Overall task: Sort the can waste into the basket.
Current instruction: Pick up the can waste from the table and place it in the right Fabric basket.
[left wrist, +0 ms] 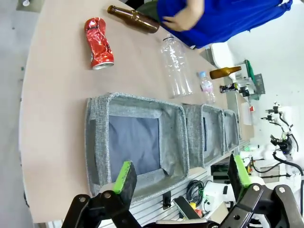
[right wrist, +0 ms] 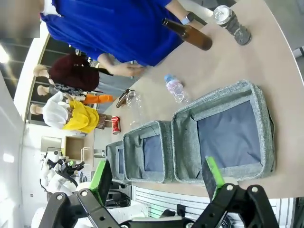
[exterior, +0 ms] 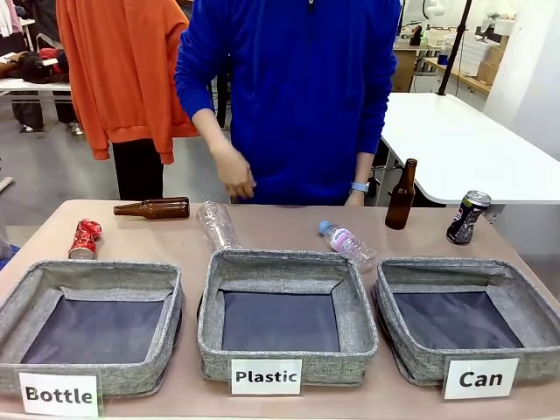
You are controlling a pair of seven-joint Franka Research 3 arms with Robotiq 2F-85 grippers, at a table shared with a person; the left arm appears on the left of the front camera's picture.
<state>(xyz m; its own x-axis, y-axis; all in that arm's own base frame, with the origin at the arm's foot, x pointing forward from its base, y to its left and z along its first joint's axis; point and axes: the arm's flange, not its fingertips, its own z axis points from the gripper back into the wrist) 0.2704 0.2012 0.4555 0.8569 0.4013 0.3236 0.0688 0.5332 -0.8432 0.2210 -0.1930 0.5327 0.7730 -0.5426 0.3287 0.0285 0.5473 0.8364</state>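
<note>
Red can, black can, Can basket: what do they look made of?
Red can: thin glossy metal, probably aluminium; crushed into sharp creases. Black can: printed metal, bare silver top. Can basket: grey woven fabric, matte, dark smooth lining; walls sag slightly.

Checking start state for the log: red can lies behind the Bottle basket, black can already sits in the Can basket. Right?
Not quite: the black can stands on the table behind the Can basket, not in it; front view shows it. The red can part holds.
</note>
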